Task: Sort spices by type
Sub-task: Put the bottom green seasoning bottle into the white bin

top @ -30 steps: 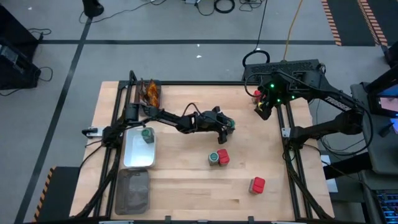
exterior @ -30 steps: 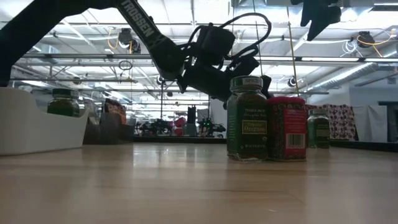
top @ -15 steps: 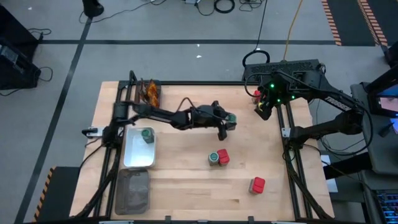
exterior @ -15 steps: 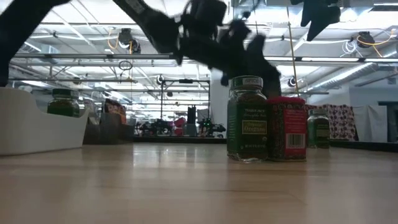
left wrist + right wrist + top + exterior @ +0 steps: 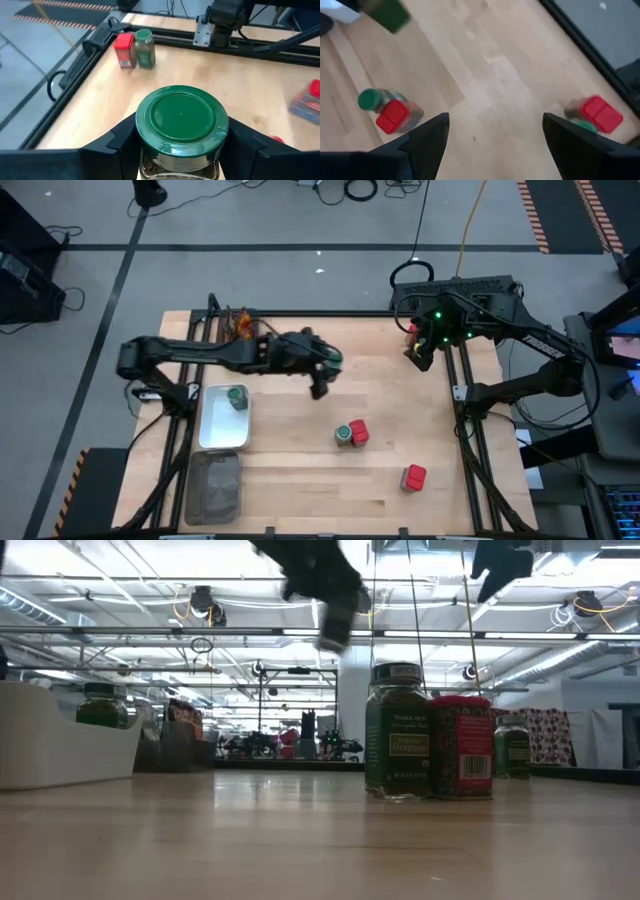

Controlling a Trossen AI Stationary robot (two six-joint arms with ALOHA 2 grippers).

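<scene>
One green-lidded jar [image 5: 181, 127] sits clamped between the left pincer [image 5: 180, 145] (airborne).

This is a robotics lab or industrial test hall. The wooden desk [image 5: 300, 470] sits inside a black metal frame on a grey concrete floor [image 5: 250, 220] marked with dark lines and orange-striped hazard tape [image 5: 535, 215]. Loose cables [image 5: 360, 190] trail across that floor. Beyond the desk, the low view shows a high open ceiling with exposed ducts and pipes [image 5: 560, 650], strip lights [image 5: 130, 565] and distant equipment racks [image 5: 310, 730].
</scene>
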